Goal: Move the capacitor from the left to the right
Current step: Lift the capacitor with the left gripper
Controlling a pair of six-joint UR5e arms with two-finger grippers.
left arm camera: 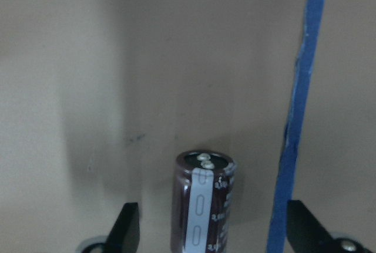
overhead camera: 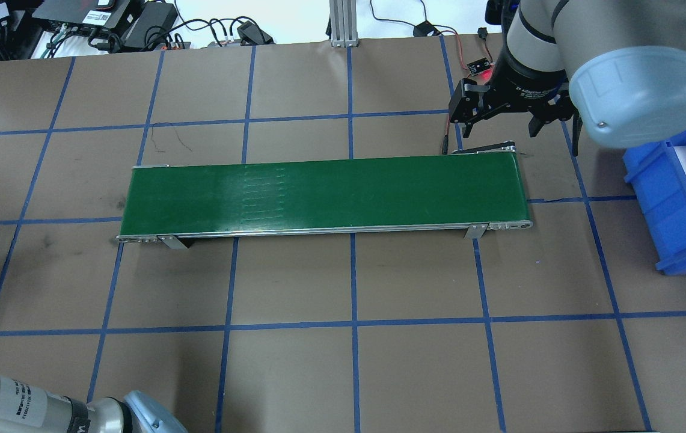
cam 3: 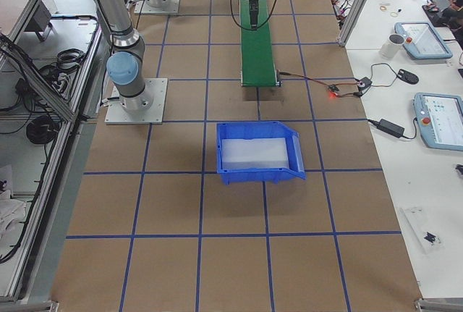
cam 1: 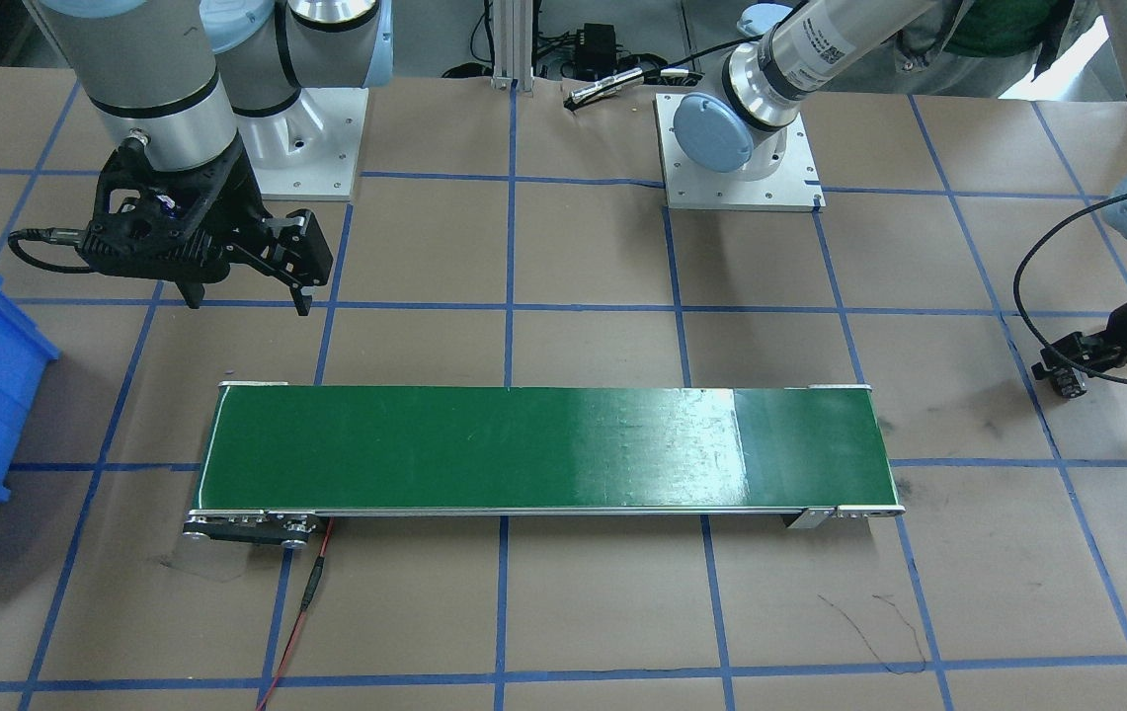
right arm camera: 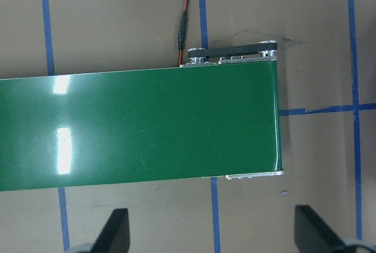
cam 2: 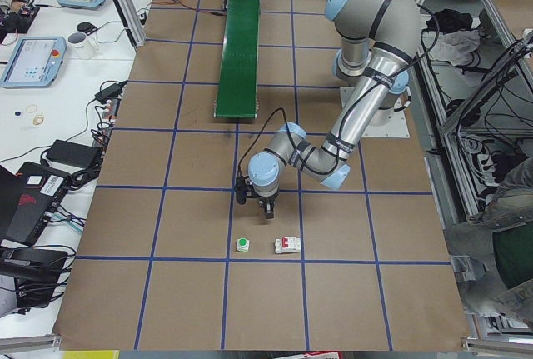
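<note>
Your left claw [left arm camera: 214, 232] is spread wide, its two fingers [left arm camera: 127, 228] standing clear on either side of the capacitor [left arm camera: 202, 203] and touching it on neither side, so nothing is pinched yet. The capacitor sits between those fingers, a little nearer the one on the wrist view's left. It has a dark body with a pale stripe and two silver studs on the end farthest up that view. Its long axis runs square to the line the fingers close along, so I judge a plain squeeze would meet its round sides. Whether it lies flat or stands on end you cannot settle from this view. A blue tape line [left arm camera: 299, 118] passes beside the other finger. All this is near the left edge of the table [overhead camera: 294, 361], well apart from the left end of the green belt [cam 1: 543, 449]. Toward that left edge, near the claw, lie a white switch box [cam 2: 286, 245] and a green-topped button [cam 2: 242, 245]; the way to the belt leads away from them over open brown paper. Your right claw [right arm camera: 211, 229] is also spread and holds nothing, hovering over the right end of the belt near the blue bin [cam 3: 259, 153], so the left arm is plainly the nearer one
</note>
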